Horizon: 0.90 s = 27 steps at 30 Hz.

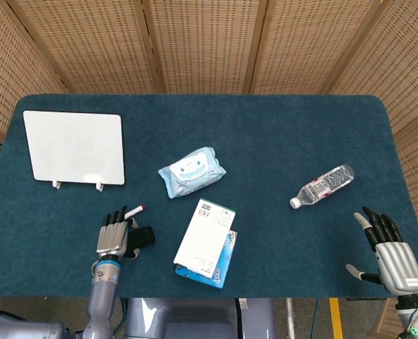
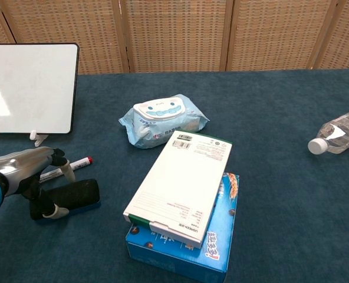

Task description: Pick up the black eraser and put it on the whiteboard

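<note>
While the black eraser [image 2: 68, 196] lies on the table [image 1: 279, 141] just to the right of the left hand [image 2: 30, 171], its fingers [image 1: 117, 219] are stretched beyond it and its thumb is set against the eraser's near edge; whether it is gripped cannot be told. The whiteboard [image 1: 73, 147] is seen well beyond that hand. The right hand [image 1: 391, 254] is kept spread and empty

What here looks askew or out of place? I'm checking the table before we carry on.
The white box lies skewed atop the blue box, overhanging it. The water bottle lies on its side. Nothing looks spilled or damaged.
</note>
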{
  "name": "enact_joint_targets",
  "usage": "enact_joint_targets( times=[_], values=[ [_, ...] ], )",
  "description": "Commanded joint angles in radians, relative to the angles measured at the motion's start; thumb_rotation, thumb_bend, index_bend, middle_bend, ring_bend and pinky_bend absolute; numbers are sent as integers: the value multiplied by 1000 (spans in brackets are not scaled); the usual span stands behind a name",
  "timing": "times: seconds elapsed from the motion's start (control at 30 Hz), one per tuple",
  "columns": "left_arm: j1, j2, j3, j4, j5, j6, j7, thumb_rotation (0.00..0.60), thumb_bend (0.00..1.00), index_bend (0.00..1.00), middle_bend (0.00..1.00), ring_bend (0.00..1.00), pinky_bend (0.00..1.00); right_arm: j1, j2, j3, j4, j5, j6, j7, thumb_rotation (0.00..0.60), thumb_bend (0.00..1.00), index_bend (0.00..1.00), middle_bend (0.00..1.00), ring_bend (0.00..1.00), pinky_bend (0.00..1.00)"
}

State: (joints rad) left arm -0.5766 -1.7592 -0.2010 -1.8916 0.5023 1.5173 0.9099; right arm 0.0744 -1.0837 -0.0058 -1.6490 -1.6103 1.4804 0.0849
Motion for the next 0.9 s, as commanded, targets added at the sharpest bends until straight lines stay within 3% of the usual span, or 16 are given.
enact_joint_targets(
  times=[0.03, 0.57, 0.9],
  values=[
    [-1, -1, 0, 1, 1, 1, 0, 600, 294, 340, 0, 0, 0, 0, 0, 0, 0, 0, 1, 1, 600, 53, 0, 0, 0, 0],
    [-8, -10, 0, 15, -3, 1, 6, 600, 315, 348, 0, 0, 0, -3, 3, 1, 1, -1, 6, 8, 600, 53, 0, 0, 0, 0],
    [-4, 3, -5, 3, 48, 18, -17, 600, 327, 352, 0, 0, 0, -4, 4, 2, 2, -2, 9, 11, 600, 53, 0, 0, 0, 0]
  ],
)
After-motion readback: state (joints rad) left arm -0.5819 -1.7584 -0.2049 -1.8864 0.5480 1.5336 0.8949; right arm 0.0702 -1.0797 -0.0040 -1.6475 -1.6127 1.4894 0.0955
